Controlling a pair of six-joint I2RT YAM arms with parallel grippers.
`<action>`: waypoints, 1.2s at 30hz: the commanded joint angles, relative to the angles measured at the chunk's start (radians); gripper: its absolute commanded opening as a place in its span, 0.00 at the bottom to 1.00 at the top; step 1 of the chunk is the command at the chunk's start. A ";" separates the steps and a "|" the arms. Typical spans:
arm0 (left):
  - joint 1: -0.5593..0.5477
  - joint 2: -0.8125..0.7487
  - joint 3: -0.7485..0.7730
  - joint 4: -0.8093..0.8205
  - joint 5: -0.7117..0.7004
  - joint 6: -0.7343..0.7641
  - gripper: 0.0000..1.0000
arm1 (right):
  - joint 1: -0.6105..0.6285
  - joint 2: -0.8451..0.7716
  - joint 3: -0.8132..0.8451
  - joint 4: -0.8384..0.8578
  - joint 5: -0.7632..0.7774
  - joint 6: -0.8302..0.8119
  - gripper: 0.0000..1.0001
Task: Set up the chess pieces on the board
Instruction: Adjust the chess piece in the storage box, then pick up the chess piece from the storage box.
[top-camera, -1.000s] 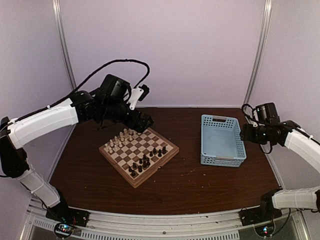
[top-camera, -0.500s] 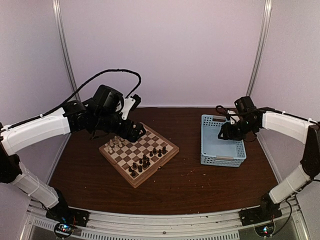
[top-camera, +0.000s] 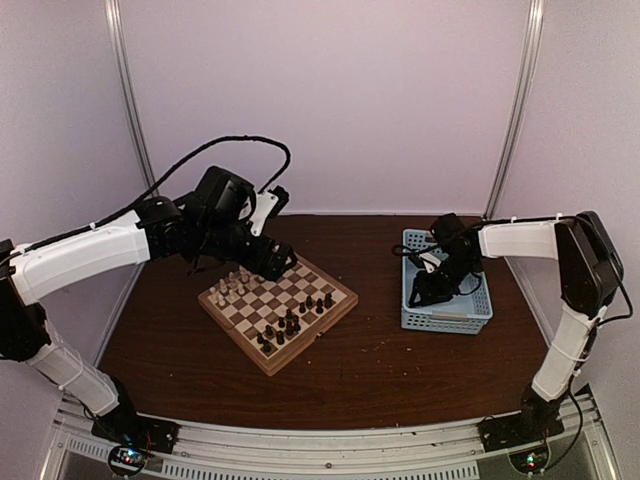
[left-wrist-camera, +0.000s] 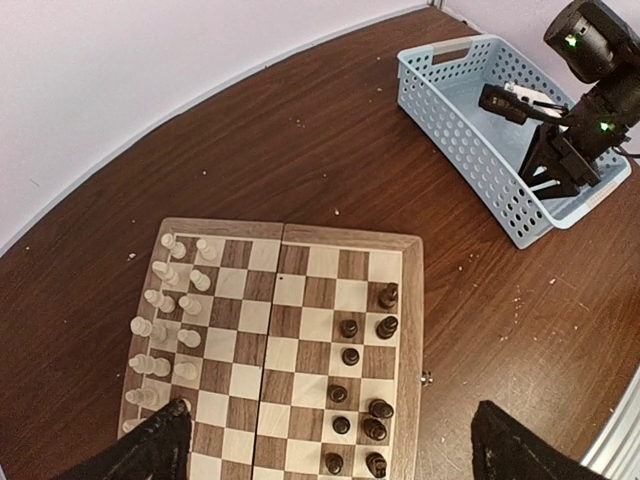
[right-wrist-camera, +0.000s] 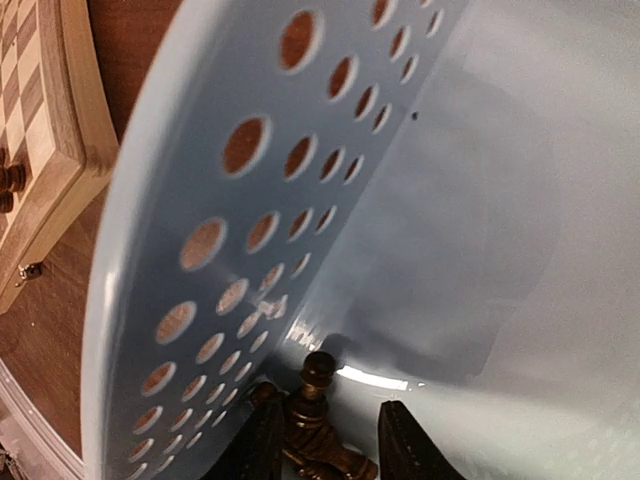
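Here's how we've got things laid out: the board (top-camera: 262, 302) sits on the surface (top-camera: 400, 370) a bit left of centre, turned corner-on to the arms. One batch of chess pieces (top-camera: 236, 283) lines its far-left side, and the other batch (top-camera: 290, 322) is bunched toward the near-right side. The basket (top-camera: 446, 321) is off to the right, apart from the board. Inside it, by the wall facing the board, we've got one more piece (right-wrist-camera: 315, 405) between the right fingers (right-wrist-camera: 400, 440). The left fingers (left-wrist-camera: 150, 450) hang over the board's far side.
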 joint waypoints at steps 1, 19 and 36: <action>-0.003 -0.007 -0.001 0.041 -0.007 0.004 0.98 | 0.034 0.006 0.014 -0.029 0.023 -0.039 0.36; -0.003 -0.105 -0.085 0.007 -0.045 -0.028 0.98 | 0.074 -0.073 -0.031 0.011 0.276 0.014 0.06; -0.003 -0.176 -0.135 0.014 -0.037 -0.038 0.98 | 0.073 -0.246 -0.057 0.039 0.327 0.054 0.24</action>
